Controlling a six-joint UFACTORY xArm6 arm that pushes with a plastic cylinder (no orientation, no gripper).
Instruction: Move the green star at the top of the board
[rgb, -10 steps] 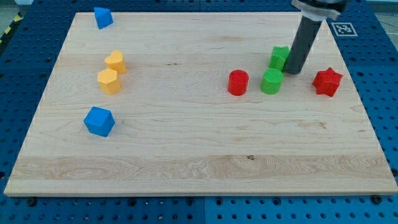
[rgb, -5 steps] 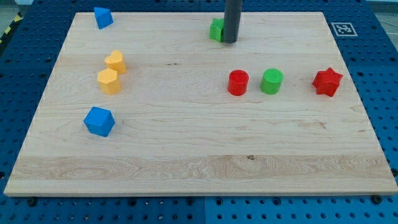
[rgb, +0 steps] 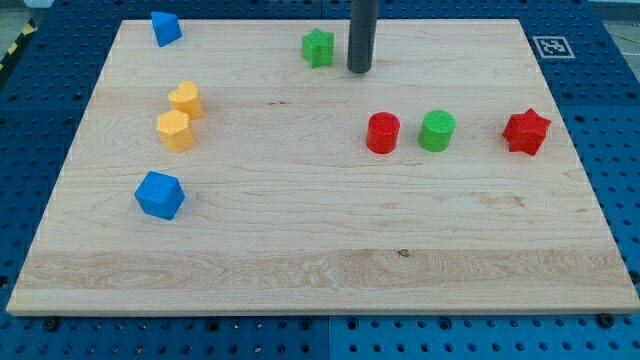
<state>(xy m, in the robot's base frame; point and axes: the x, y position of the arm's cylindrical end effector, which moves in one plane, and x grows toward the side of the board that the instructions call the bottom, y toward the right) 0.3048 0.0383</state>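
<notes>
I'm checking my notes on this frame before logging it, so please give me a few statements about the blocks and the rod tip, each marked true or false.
1. The green star lies near the view's top edge of the board. True.
2. My tip touches the green star. False: it stands apart, just to the star's right in the view.
3. The green cylinder sits between the red cylinder and the red star. True.
4. Both blue blocks are on the view's right. False: one blue block and the other blue block are on the left.
5. The two orange blocks sit close together. True.
</notes>
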